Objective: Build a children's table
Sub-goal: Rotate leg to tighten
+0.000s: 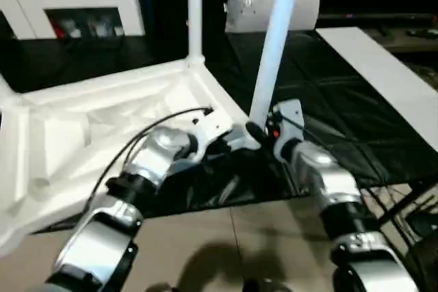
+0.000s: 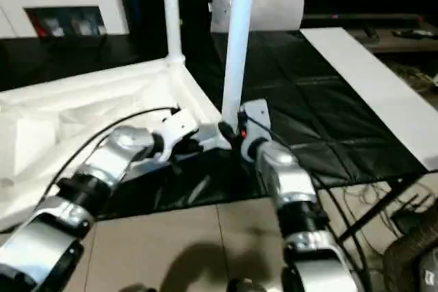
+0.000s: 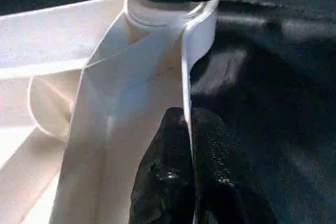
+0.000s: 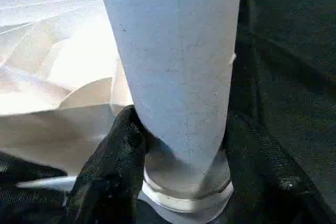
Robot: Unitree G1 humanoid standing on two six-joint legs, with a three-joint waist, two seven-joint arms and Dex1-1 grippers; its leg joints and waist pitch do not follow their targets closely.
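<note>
So the white plastic children's table top [image 1: 102, 128] is lying upside down on a black mat [image 1: 328, 107] on a raised work table, ribbed underside facing up. One long white round leg [image 1: 195, 11] is already standing upright in the far corner socket. A second white tapered leg [image 1: 274, 46] stands at the near corner, the one closest to the robot, leaning a little, with its foot end sitting in the round socket [image 4: 186, 192] there.

The right pincer [image 4: 184, 156] is clamped around the base of that second leg, just above the socket, one black finger [image 4: 113, 166] on each side of it. The left pincer [image 3: 191, 145] has its two fingers pressed together, squeezing the thin white edge wall of the table top [image 3: 186, 77] just beside that same corner, so it's pinching the rim while the other one has the leg.

Both silver forearms reach in from the near side and nearly meet at that corner. Further back there's a grey pillow [image 1: 274, 1] propped up, a white cabinet with shelves [image 1: 68, 5] off to the left, and a long white board [image 1: 383, 73] lying along the right side of the mat
</note>
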